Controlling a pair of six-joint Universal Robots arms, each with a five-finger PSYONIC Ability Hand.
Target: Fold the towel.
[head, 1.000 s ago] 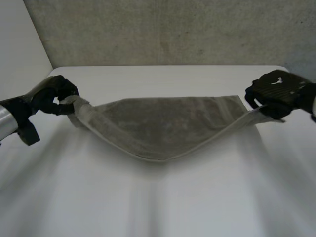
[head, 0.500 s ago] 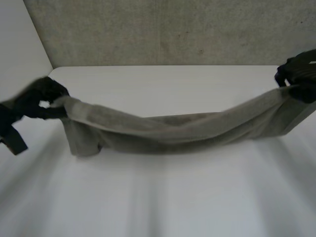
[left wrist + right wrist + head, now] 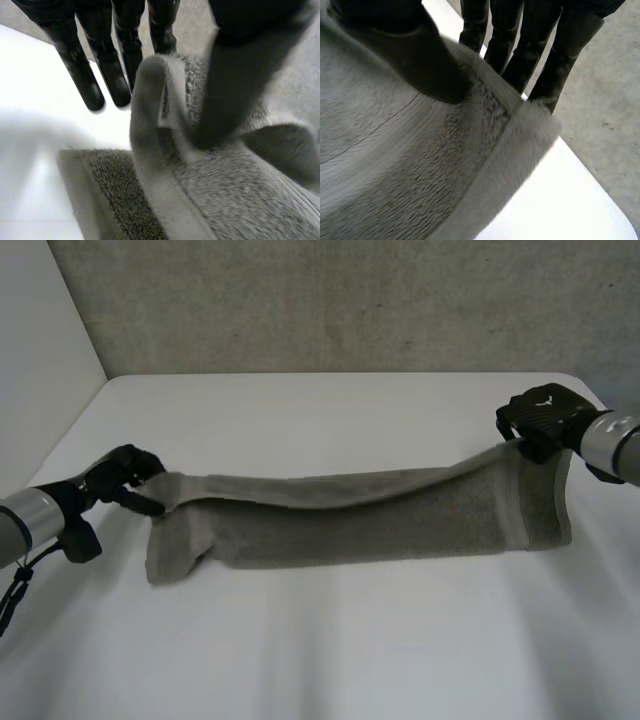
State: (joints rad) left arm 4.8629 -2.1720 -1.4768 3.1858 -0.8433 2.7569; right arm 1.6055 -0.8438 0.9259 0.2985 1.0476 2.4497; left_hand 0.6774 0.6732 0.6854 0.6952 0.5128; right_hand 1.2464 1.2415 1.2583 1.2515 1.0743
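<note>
Left hand (image 3: 125, 478) pinches the left end of the towel (image 3: 350, 515) between thumb and fingers. Right hand (image 3: 540, 420) pinches the right end likewise, slightly higher. Towel lies doubled lengthwise, left to right across mid-table (image 3: 320, 650), its near edge resting on the surface.

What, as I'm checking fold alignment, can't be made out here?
Head view: on the towel, the raised layer hides the lower layer's far edge.
Head view: the right hand hides its fingers behind its back.
Left wrist view: the left hand, its thumb blurred, covers the pinched corner.
</note>
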